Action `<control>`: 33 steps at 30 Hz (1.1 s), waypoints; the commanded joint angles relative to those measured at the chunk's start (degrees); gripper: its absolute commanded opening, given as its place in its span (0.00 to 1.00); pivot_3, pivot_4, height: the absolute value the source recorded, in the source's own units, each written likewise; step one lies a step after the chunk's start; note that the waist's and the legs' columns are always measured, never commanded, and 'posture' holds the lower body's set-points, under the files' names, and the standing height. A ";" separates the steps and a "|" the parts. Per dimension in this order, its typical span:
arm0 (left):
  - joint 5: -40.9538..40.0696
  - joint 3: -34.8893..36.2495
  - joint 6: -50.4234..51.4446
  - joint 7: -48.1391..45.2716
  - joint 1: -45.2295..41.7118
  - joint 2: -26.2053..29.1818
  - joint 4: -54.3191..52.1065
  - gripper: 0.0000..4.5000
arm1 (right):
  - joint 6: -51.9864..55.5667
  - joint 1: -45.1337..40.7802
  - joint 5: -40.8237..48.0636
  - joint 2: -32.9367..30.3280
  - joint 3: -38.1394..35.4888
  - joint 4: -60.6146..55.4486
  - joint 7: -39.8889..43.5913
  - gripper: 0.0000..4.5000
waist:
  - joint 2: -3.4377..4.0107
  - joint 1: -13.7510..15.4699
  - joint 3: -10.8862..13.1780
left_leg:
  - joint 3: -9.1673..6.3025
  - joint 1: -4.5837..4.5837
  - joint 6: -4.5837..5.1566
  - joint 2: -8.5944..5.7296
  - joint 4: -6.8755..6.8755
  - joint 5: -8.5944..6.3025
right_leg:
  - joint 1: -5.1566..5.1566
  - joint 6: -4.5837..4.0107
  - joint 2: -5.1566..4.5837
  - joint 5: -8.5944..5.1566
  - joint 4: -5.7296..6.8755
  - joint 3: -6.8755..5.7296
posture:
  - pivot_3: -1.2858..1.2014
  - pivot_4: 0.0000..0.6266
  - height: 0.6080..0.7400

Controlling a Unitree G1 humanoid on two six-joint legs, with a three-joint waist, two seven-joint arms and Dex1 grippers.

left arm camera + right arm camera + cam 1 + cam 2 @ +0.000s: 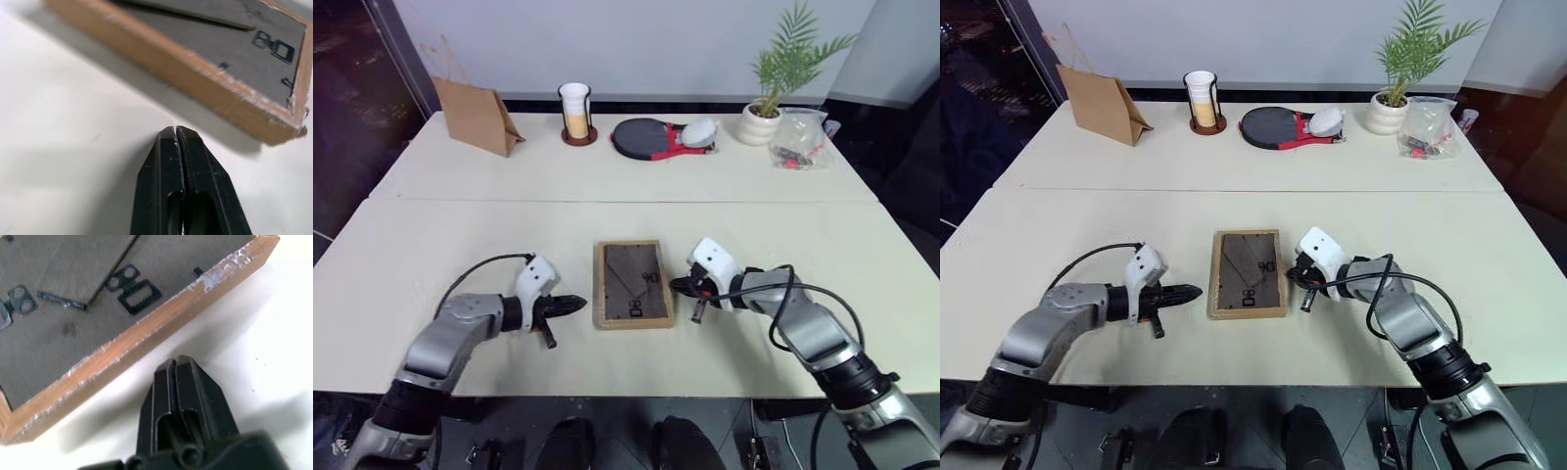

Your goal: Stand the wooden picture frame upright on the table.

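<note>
Left gripper [576, 305] pinched closed just beside the wooden picture frame [632, 284], which lay flat (back up) on the table [460, 235], right gripper [679, 286] closed too, paper bag [475, 116], cup [576, 110], paddle [644, 138], plant [781, 69] well behind.

Bright, even overhead light; soft shadows lie under the wooden picture frame [195, 73]; wrist views blur up close.
</note>
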 commanded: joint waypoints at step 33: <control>-18.68 14.66 49.52 20.97 -15.53 -11.94 12.42 0.99 | -5.60 -3.93 -2.41 7.24 4.99 -1.52 8.32 0.00 | -0.03 -0.39 -0.02 | -0.10 0.09 0.14 -0.03 0.42 -0.09 | 0.15 0.07 -0.02 -0.04 0.33 0.01 | 0.52 0.24 1.00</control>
